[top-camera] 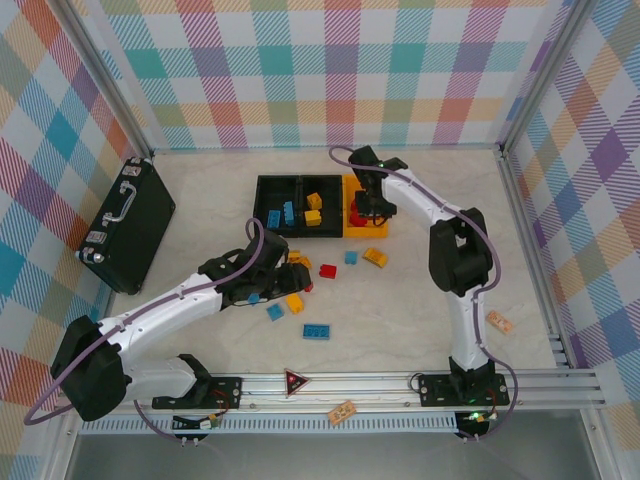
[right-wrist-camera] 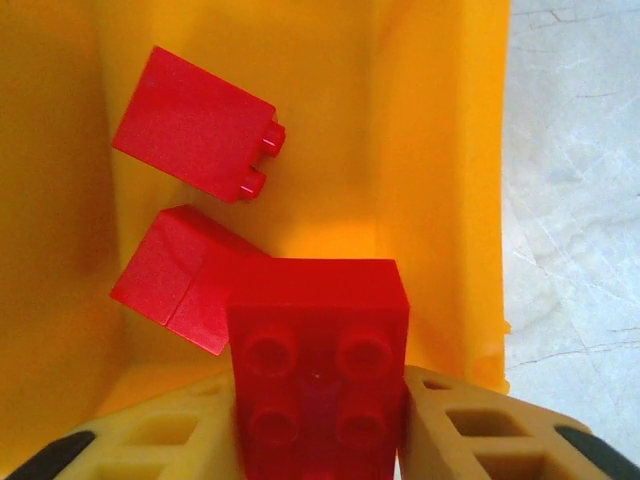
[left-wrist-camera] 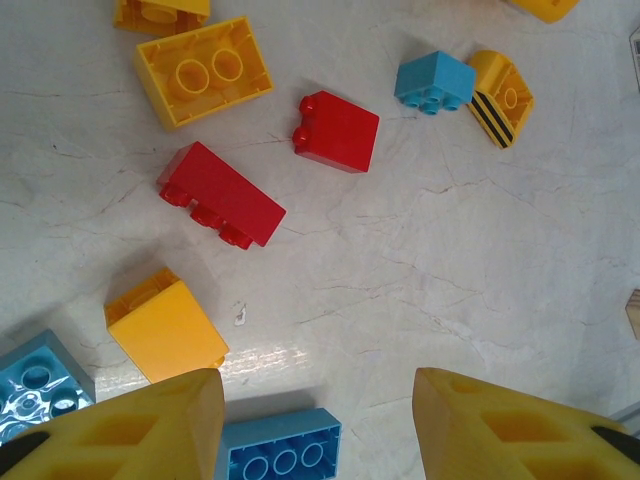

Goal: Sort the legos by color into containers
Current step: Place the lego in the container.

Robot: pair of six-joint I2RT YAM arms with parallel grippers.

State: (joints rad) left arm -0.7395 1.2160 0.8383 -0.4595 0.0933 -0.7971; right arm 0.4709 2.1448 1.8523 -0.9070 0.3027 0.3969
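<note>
While the right end effector (right-wrist-camera: 318, 385) pinches one red brick (right-wrist-camera: 318, 300) in the yellow container (right-wrist-camera: 440, 150), where two other red legos (right-wrist-camera: 195, 125) lie, the left end effector (left-wrist-camera: 318, 400) hangs spread above the desk (left-wrist-camera: 450, 260), over two loose red pieces (left-wrist-camera: 220, 195).

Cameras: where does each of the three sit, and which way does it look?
Top external: above and behind, looking down at the table; left arm and right arm show.
Left wrist: on the left arm, looking down at loose legos; open left pincer at the bottom.
Right wrist: on the right arm, looking into the yellow-orange bin; right pincer holds a red brick.
Shared: top and right wrist both show that bin.
</note>
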